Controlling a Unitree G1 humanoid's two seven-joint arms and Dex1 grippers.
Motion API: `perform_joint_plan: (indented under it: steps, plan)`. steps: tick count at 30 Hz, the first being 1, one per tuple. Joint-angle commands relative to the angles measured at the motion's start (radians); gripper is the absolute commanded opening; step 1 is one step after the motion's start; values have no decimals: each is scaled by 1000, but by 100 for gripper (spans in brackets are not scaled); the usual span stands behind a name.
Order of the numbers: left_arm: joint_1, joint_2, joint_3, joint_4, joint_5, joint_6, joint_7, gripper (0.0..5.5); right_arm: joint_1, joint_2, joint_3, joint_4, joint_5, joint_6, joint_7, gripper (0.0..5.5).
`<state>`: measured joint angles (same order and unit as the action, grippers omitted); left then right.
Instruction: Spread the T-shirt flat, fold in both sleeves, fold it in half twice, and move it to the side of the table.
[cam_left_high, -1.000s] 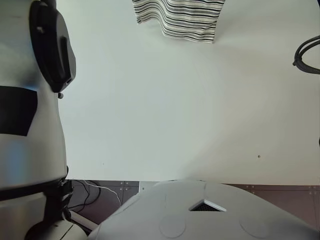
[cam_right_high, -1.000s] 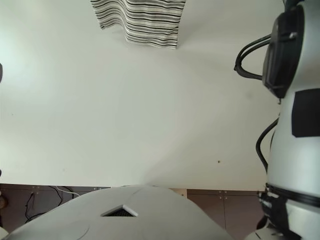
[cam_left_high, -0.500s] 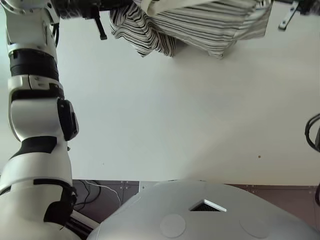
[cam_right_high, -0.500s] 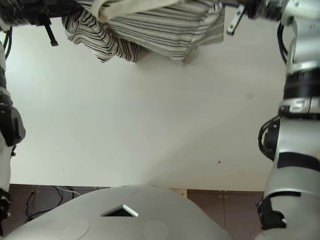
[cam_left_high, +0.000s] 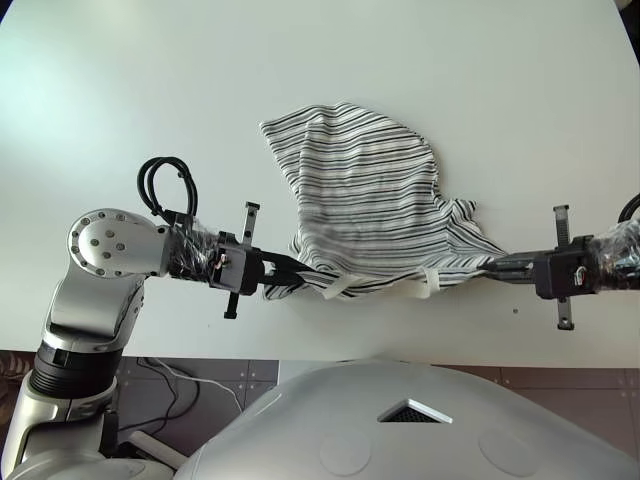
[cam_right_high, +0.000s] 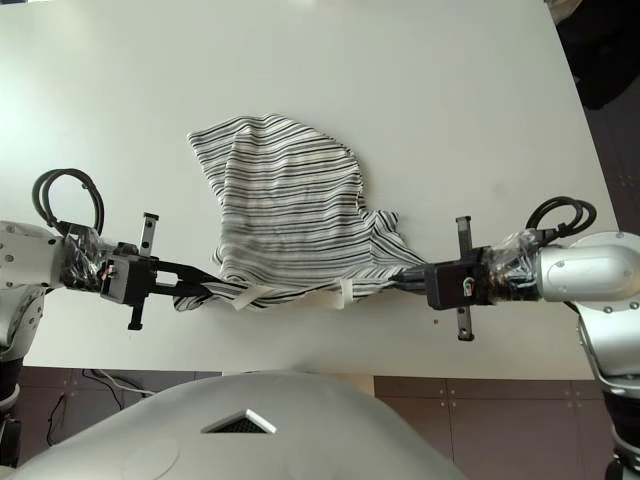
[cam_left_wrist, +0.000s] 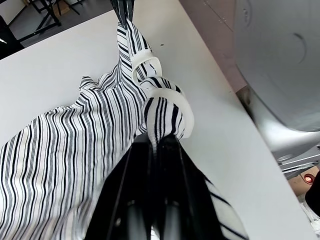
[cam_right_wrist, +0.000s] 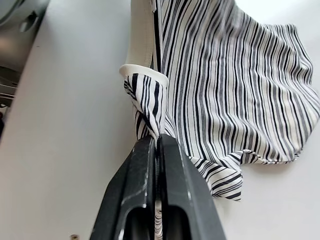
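**T-shirt stretched between both grippers near the table's front edge**

T-shirt (cam_left_high: 365, 200), white with thin black stripes, lies on the white table (cam_left_high: 150, 100), in the half nearer the robot and roughly midway between the table's left and right ends. Its near edge is pulled into a tight line that runs left to right between the two arms, just inside the table's front edge. From that line the cloth spreads away from the robot in a loose, wrinkled sheet. It narrows to a rounded hump toward the middle of the table, with one pointed corner sticking out on the far left. It is not flat: folds and ridges run across it and layers overlap.

The left gripper (cam_left_high: 285, 272) lies low over the table at the shirt's near-left end, with its fingers pressed together on a bunched twist of striped cloth. The left wrist view shows the cloth pinched between the two black fingers, with a loop of white trim (cam_left_wrist: 170, 97) curling just beyond them.

The right gripper (cam_left_high: 495, 268) mirrors it at the near-right end, pointing inward toward the left one. Its fingers are clamped on another gathered bit of the shirt, and more of the trim folds over just past the tips.

A small dark speck (cam_left_high: 516, 311) sits on the table close to the front edge, under the right arm.
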<state>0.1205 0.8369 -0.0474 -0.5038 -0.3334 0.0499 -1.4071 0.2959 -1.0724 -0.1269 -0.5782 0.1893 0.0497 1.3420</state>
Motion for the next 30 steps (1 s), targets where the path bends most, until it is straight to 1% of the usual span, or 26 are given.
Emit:
perform_joint_plan:
  steps: [1, 4, 9, 12, 15, 16, 19, 21, 23, 25, 27, 30]
  plan:
    - [19, 43, -18, 8, 39, -26, 13, 13, 20, -43, -19, -5, -26, 3, -3, 10]
    - [61, 58, -33, 15, 60, -64, 13, 13, 30, -35, 4, -8, -37, 7, -25, 10]
    - [110, 64, -43, -15, 49, -66, 35, 13, 72, -46, 3, -26, -45, 29, -39, 10]
    - [142, 59, -56, -35, 73, -69, 70, 68, 109, -64, 3, -40, -58, 56, -36, 73]
    - [215, 81, -43, -62, 58, -76, 76, 124, 203, -107, -40, -41, -64, 50, 20, 136]
    - [240, 88, -32, -73, 50, -75, 78, 128, 218, -119, -55, -32, -64, 46, 34, 151]
    - [307, 129, 29, -123, -12, -6, 79, 128, 180, -137, -111, 9, -16, 70, 61, 151]
    - [351, 168, 86, -131, -61, 57, 66, 128, 96, -142, -128, 67, 23, 86, 56, 151]
    - [327, 167, 139, -101, -111, 110, 92, 128, -21, -114, -100, 125, 34, 92, 11, 151]
    - [258, 137, 151, -44, -107, 117, 136, 128, -127, -52, -43, 165, 20, 98, -60, 151]
    - [212, 87, 123, 14, -49, 84, 203, 128, -213, 30, 39, 213, -18, 93, -140, 151]
    - [201, 35, 45, 87, 77, -25, 260, 128, -260, 116, 148, 290, -92, 51, -212, 151]
